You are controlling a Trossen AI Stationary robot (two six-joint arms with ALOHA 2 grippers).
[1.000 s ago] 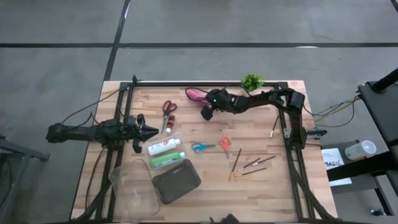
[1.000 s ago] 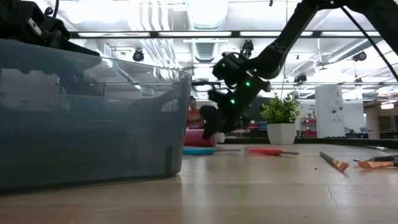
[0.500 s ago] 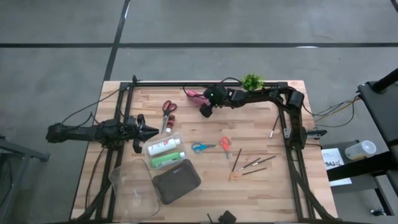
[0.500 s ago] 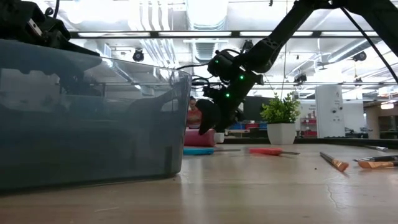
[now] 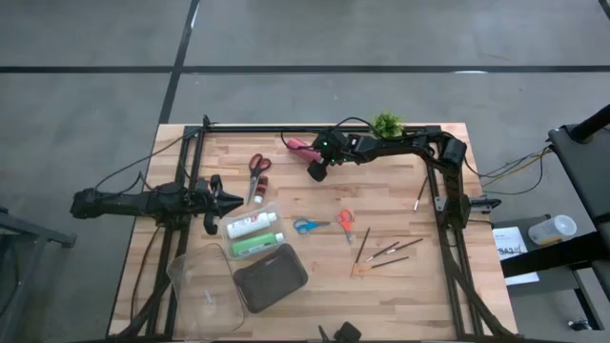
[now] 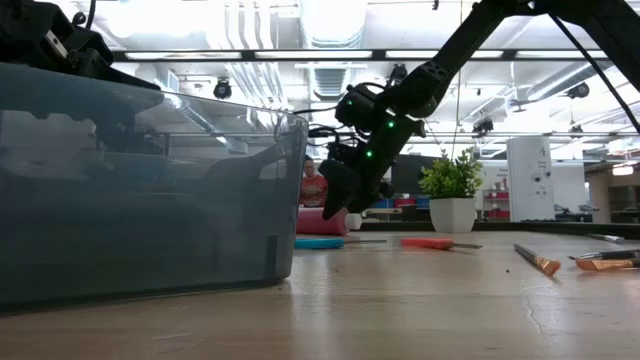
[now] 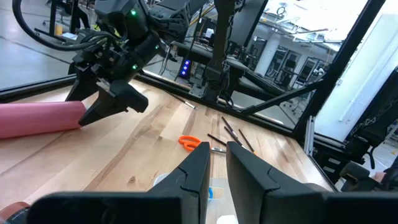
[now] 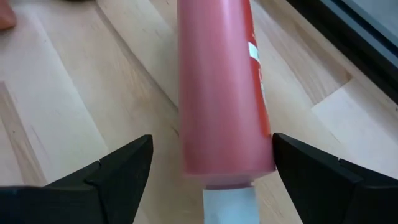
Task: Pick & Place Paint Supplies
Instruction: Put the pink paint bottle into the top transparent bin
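At upper centre of the table, the right gripper [image 8: 208,163] is hovering, fingers spread wide, over the red paint tube [image 8: 222,87]; an off-centre closure could roll it away.

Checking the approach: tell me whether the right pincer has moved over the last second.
Hardly. In the high view the right pincer has stayed almost in place over the red paint tube.

Pale planked wooden table [image 5: 400,291] with matt finish, smooth red plastic paint tube [image 8: 222,87], clear plastic box [image 6: 150,190]
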